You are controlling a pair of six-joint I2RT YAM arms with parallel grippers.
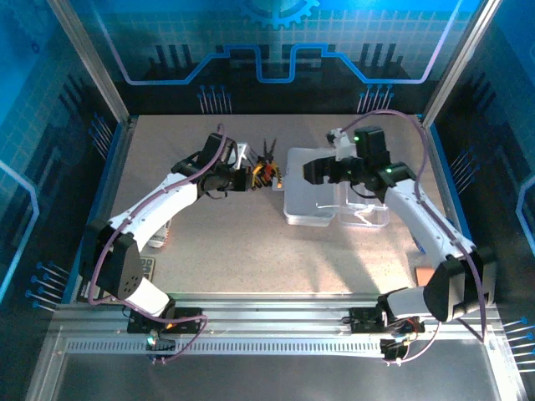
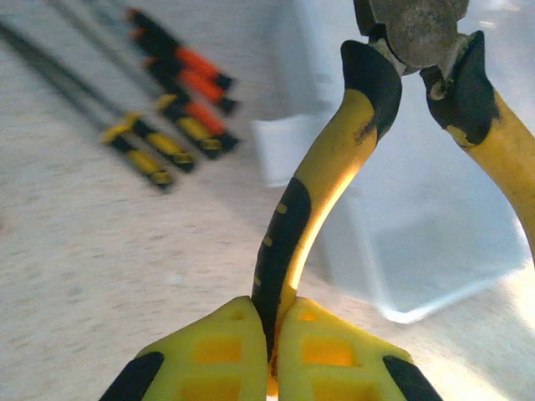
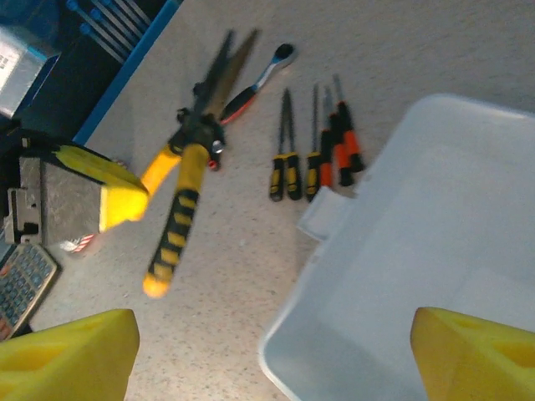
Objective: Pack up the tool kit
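our left hand is shut tight on one yellow and black handle of the pliers. the other handle sticks out free. the pliers reach out toward the clear case, which sits open on the bench. the screwdrivers lie in a row on the bench just beside the case, and a small wrench lies near them. our right hand hangs over the case with its fingers far apart, holding nothing.
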